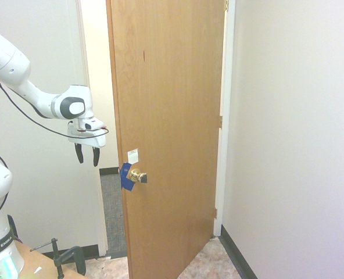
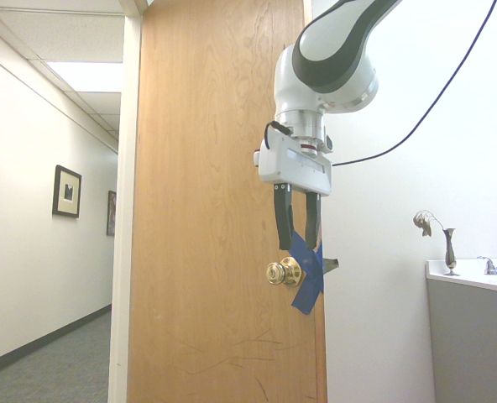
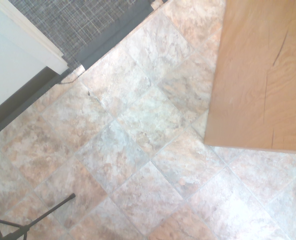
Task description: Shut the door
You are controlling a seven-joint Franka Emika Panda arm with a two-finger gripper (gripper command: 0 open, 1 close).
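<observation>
The tall light-brown wood-grain door (image 1: 172, 116) stands partly open, swung into the room. It carries a round brass knob (image 1: 138, 175), blue tape (image 1: 125, 176) at its latch edge and a small white sticker (image 1: 133, 156). My gripper (image 1: 87, 156) hangs open, fingers pointing down, a short way off the latch edge and a little above the knob, touching nothing. In the second exterior view the gripper (image 2: 298, 217) sits just above the knob (image 2: 282, 272) and the tape (image 2: 307, 273). The wrist view looks down on tiled floor and the door's lower face (image 3: 260, 75).
A white door frame (image 1: 96, 192) stands behind my gripper, with grey hallway carpet (image 1: 113, 209) in the gap. A white wall (image 1: 294, 145) runs along the hinge side. A counter with a small vase (image 2: 447, 243) sits at the right. The floor is tiled (image 3: 138, 150).
</observation>
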